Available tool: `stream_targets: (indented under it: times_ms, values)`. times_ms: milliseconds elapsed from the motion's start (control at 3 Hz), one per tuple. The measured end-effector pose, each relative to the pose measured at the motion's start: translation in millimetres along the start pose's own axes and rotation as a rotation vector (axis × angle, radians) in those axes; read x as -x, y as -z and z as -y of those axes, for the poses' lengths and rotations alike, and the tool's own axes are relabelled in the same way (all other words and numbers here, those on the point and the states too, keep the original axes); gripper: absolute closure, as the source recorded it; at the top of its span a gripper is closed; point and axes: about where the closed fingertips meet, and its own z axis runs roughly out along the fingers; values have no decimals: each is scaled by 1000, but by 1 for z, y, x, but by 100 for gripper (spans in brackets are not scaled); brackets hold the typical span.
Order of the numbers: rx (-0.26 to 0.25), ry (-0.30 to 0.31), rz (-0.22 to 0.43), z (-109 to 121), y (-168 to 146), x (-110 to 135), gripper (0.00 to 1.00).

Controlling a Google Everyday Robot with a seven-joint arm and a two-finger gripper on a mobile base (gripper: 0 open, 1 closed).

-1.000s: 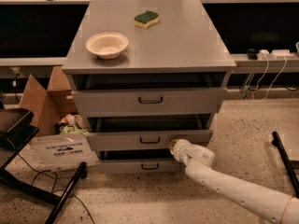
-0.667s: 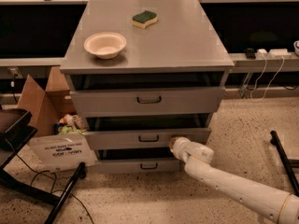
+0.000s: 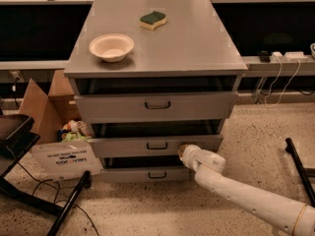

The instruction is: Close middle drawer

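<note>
The middle drawer (image 3: 128,145) is a grey metal drawer with a low, wide front and a small dark handle (image 3: 157,145). It stands slightly pulled out, with a dark gap above its front. My gripper (image 3: 183,152) is at the end of the white arm (image 3: 246,195) that comes in from the lower right. It is pressed against the drawer's front, just right of the handle.
The top drawer (image 3: 157,104) and bottom drawer (image 3: 147,174) are also slightly out. A white bowl (image 3: 111,46) and a green sponge (image 3: 153,19) lie on the cabinet top. A cardboard box (image 3: 54,132) stands at left, a black chair base (image 3: 29,181) at lower left, a black bar (image 3: 300,166) at right.
The middle drawer's front has moved back a little toward the cabinet, with the gripper following it inward.
</note>
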Motion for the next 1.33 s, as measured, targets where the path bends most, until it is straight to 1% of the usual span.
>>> stream_targets:
  times_ms: [333,667,1000,1333]
  values:
    - [0,0,0,0,0,0,30]
    - [0,0,0,0,0,0,1]
    - [0,0,0,0,0,0,0]
    - [0,0,0,0,0,0,18]
